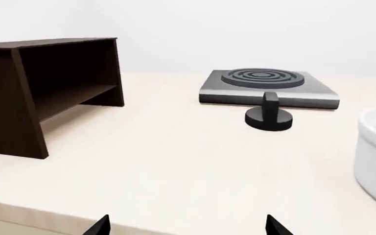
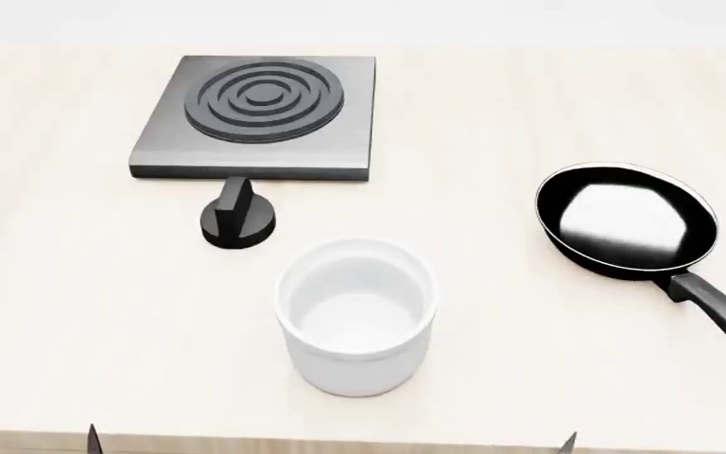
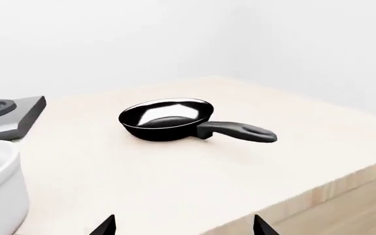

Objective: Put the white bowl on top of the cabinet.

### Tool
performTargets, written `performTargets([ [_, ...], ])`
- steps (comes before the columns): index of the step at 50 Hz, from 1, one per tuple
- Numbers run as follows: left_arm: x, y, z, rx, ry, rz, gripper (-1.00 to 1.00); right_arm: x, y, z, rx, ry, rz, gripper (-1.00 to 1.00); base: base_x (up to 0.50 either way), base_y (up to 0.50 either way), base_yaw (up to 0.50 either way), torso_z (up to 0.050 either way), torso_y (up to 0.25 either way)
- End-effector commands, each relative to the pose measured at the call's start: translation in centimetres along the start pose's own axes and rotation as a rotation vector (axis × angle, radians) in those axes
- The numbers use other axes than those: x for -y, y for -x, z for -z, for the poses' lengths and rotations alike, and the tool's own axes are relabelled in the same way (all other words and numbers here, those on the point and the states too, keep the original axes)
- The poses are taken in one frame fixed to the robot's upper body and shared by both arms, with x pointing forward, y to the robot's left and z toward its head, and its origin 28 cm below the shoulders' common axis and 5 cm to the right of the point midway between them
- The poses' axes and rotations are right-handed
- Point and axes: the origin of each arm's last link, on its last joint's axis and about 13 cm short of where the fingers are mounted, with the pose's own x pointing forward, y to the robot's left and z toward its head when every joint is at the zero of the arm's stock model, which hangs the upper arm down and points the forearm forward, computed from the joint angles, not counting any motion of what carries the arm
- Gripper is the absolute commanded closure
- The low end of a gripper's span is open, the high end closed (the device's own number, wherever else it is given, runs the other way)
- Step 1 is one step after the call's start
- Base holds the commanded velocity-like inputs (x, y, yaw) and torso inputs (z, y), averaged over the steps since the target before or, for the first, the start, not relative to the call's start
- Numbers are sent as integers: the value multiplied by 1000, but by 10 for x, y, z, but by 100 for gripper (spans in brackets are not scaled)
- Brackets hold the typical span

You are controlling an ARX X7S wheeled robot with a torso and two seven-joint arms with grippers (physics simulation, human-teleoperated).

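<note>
We are looking down on a pale table (image 2: 565, 104), and the bowl (image 2: 355, 317) is standing upright near its near edge, about midway across. Nothing is touching it. The cabinet (image 1: 41, 93) is sitting far off to the left (in the head view only a dark sliver of it is showing at the left border), its top bare. A grey stove (image 2: 260, 113) is lying beyond the bowl, with a black knob (image 2: 238, 222) just in front of it. A black pan (image 2: 628, 222) is resting well to the right, handle pointing toward us. Both grippers are hovering at the near edge: the left gripper (image 1: 186, 227) and right gripper (image 3: 182, 226) are each showing two fingertips spread wide apart, holding nothing.
</note>
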Motion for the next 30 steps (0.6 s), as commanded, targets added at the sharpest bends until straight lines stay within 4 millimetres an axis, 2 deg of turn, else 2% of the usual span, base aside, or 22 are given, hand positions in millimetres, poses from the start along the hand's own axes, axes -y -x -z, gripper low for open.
performTargets([
  [1,0,1,1,2,-27,-1,-100,20,-2,-4,16,-52,292,-100,0,0,0,0,0],
  [11,-1,0,1,1,-18,-8,-100,40,-1,6,-39,-109,562,-100,0,0,0,0,0],
  [16,-4,0,-1,7,-23,-45,-100,37,-2,11,-49,-115,547,-100,0,0,0,0,0],
  [18,-9,0,-4,22,-22,-120,-100,36,-2,10,-47,-114,540,-100,0,0,0,0,0],
  [23,-38,10,-18,94,62,-418,-100,36,-1,11,-46,-111,539,-100,0,0,0,0,0],
  [30,-64,25,-28,171,98,-665,-100,36,-1,11,-49,-112,536,-100,0,0,0,0,0],
])
